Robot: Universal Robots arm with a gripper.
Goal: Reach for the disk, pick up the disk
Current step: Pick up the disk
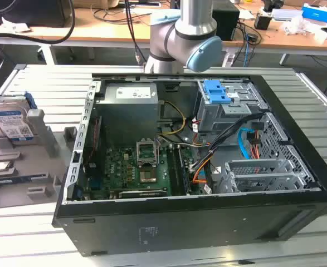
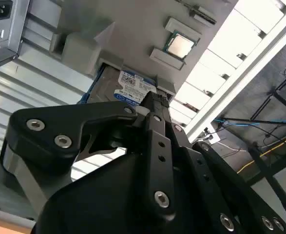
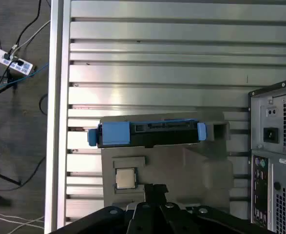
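Hovering end effector (image 3: 155,191), near disk (image 3: 147,134), apart

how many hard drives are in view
1: the silver metal hard drive with blue rails sits in the grey plastic holder at the exterior view's left. Metal cages in the black case may hide others.

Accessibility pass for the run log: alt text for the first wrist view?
The disk, blue rails on its edges, stands edge-up in a grey fixture on a slatted metal table, apart from the black tool. A processor chip sits in the fixture; a computer case stands beside it.
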